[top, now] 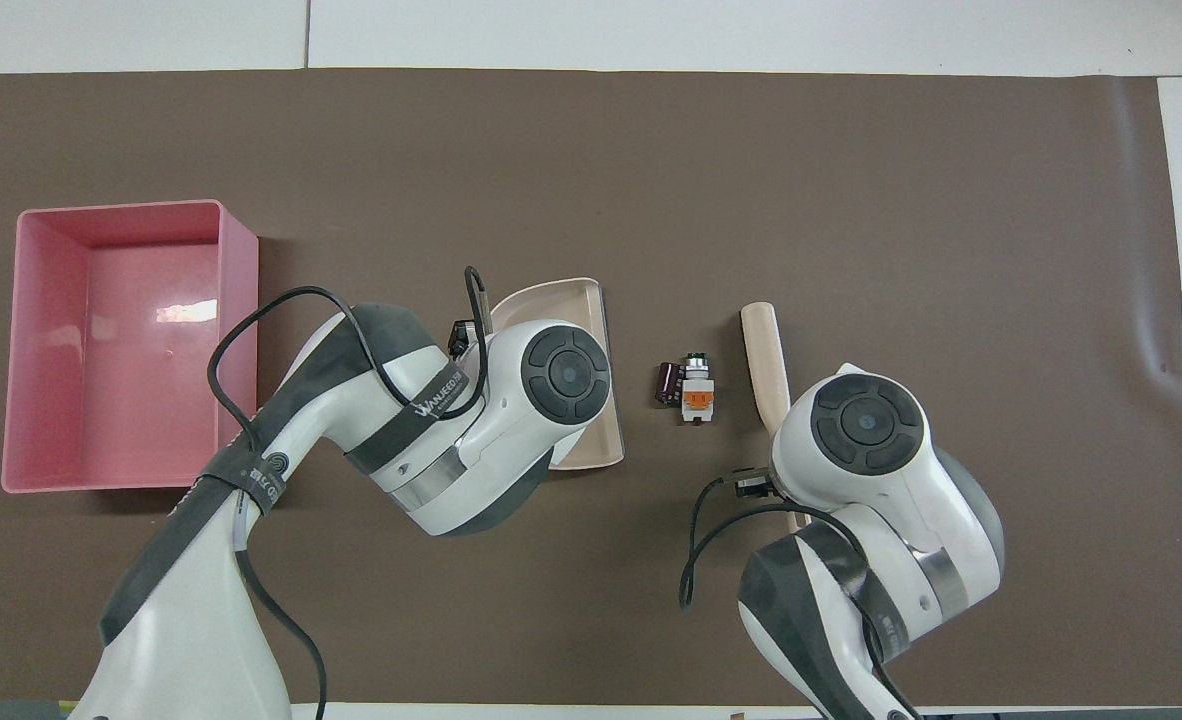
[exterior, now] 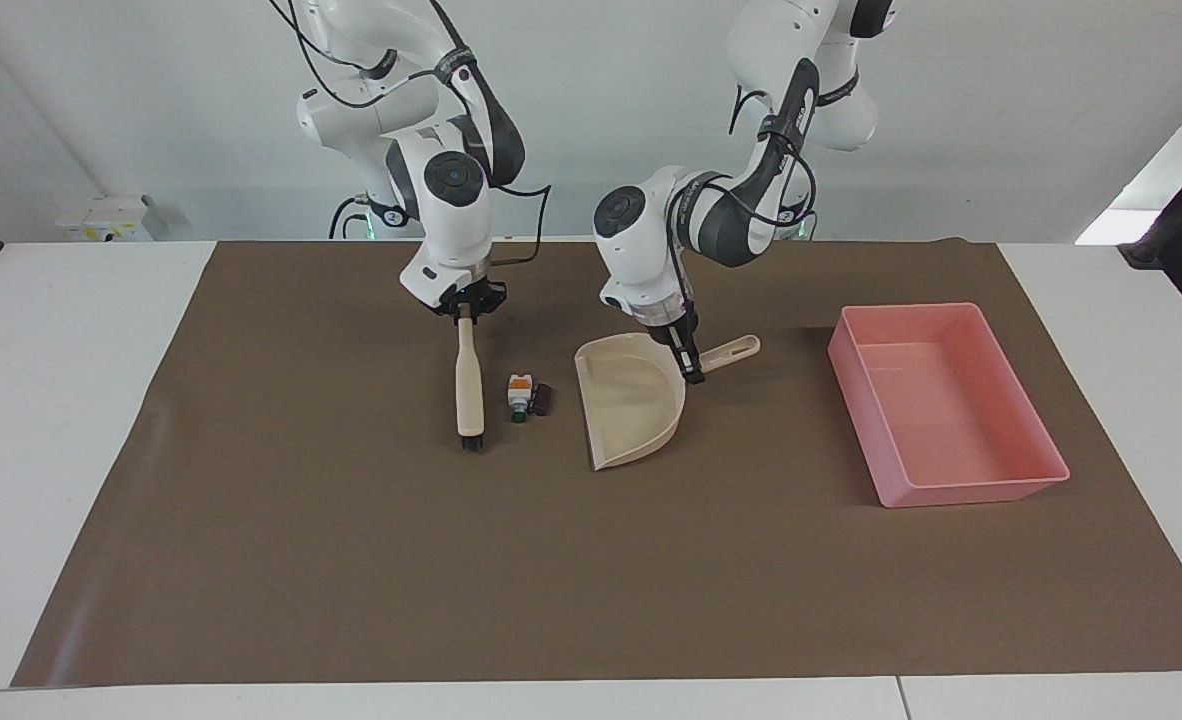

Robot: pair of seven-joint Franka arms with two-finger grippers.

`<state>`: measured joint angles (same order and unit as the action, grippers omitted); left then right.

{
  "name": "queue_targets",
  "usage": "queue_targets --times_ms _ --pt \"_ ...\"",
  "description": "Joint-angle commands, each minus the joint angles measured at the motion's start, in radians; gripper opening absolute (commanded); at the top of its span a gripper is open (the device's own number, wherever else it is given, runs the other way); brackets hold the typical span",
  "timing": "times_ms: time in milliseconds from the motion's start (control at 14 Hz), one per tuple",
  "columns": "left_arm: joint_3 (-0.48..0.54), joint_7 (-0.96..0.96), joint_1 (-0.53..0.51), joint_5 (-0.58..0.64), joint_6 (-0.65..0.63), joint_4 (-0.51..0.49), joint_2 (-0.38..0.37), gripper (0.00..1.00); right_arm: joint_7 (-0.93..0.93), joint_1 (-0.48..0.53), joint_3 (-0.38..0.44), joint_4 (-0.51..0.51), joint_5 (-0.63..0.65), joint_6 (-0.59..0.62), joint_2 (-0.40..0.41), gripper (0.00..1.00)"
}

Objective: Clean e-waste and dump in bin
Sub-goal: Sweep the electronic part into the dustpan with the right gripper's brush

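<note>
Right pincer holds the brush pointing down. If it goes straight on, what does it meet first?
Probably the brown mat: the right pincer holds the brush bristles-down just beside the e-waste, not over it. Depth unclear.

- Lighting bright, even, diffuse; both views sharp, no motion blur.
- Soft short shadows on the brown mat (exterior: 351, 560) under the arms and beside the pink bin (exterior: 951, 400).
- White glare patch on the bin floor in the overhead view (top: 186, 312).
- Faint sheen along mat edge creases.
</note>
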<state>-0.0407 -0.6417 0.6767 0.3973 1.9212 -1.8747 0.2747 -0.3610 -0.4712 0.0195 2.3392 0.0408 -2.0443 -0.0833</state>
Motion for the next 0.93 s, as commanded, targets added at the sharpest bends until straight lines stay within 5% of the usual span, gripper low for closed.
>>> queue_targets --times_ms 0,429,857 --pt "0.005 -0.026 0.023 0.015 -0.036 0.037 0.026 0.0 0.022 -0.029 -0.003 0.017 0.005 -0.017 -0.007 0.0" --pt "0.004 -0.157 0.037 0.012 -0.076 0.04 0.031 0.0 0.111 -0.037 -0.004 0.015 -0.07 -0.016 -0.006 0.0" --pt "0.004 -0.173 0.037 0.006 -0.093 0.034 0.031 0.0 0.135 -0.144 -0.004 -0.053 -0.281 -0.089 0.097 0.0"
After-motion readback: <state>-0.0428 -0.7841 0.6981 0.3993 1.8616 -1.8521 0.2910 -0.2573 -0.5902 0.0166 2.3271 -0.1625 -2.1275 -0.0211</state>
